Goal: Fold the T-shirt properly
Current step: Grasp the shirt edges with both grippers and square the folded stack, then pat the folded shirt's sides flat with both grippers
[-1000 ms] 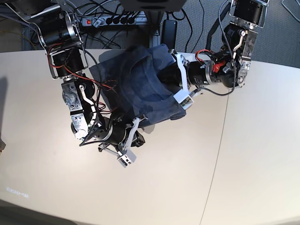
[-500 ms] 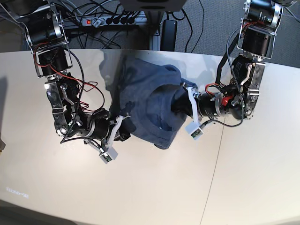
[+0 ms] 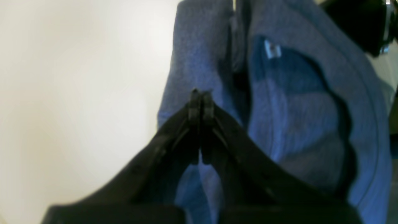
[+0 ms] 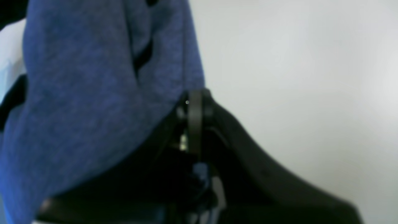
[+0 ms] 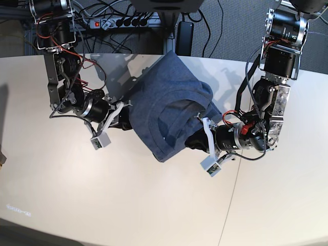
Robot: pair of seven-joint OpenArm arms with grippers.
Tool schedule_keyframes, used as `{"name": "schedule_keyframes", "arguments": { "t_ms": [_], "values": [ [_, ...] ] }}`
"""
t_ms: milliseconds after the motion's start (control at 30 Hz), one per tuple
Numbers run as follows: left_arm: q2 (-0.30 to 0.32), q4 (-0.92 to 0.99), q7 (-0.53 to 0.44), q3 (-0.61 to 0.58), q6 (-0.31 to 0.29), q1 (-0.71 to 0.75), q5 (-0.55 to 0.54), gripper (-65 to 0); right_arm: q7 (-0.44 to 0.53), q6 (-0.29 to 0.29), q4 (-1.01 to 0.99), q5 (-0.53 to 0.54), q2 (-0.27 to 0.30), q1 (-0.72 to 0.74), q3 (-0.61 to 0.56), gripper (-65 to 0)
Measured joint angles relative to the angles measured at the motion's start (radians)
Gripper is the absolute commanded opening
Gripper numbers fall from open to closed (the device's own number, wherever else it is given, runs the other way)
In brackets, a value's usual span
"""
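Beige table (image 5: 154,205), one seam running down its right part; power strip (image 5: 120,21) and cables on grey floor behind. T-shirt (image 5: 169,115) hangs bunched between both grippers: left gripper (image 3: 200,95) and right gripper (image 4: 194,96) each pinched tight on fabric.

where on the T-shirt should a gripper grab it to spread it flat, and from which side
Best guess: grip the T-shirt at its shoulder seams either side of the ribbed collar, one gripper coming in from each side. In the base view it hangs bunched above the table, collar opening facing up, so the shoulders are the clearest paired edges.
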State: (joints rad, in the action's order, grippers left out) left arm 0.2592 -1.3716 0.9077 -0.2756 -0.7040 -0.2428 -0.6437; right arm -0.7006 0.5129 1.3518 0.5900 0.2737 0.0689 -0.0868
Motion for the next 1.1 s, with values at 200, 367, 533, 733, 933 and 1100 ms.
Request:
{"name": "schedule_keyframes", "arguments": {
  "t_ms": [200,367,533,733,933,1100],
  "values": [
    [-0.012,0.0,0.008,0.0,0.0,0.001,0.0,-65.0,-0.021,0.001,0.157,-0.025,-0.002,-0.126,0.013,-65.0],
    [0.006,0.0,0.112,0.0,0.0,-0.003,-0.037,-65.0,-0.031,0.001,0.212,-0.07,-0.002,-0.154,0.013,-65.0],
    [0.103,0.0,0.215,0.0,0.0,-0.019,-0.172,-65.0,-0.015,0.002,0.219,-0.11,-0.003,-0.154,0.056,-65.0],
    [0.249,0.0,0.24,0.0,0.0,-0.018,-0.289,-65.0,-0.011,0.002,0.219,-0.115,0.004,-0.14,0.165,-65.0],
    [0.329,-0.001,0.292,-0.001,0.0,0.076,-0.336,-65.0,-0.013,0.002,0.217,-0.117,0.003,-0.141,0.204,-65.0],
    [0.342,-0.008,0.254,0.006,0.004,0.161,-0.361,-65.0,-0.011,0.002,0.201,-0.116,0.003,-0.141,0.203,-65.0]
  ]
}}
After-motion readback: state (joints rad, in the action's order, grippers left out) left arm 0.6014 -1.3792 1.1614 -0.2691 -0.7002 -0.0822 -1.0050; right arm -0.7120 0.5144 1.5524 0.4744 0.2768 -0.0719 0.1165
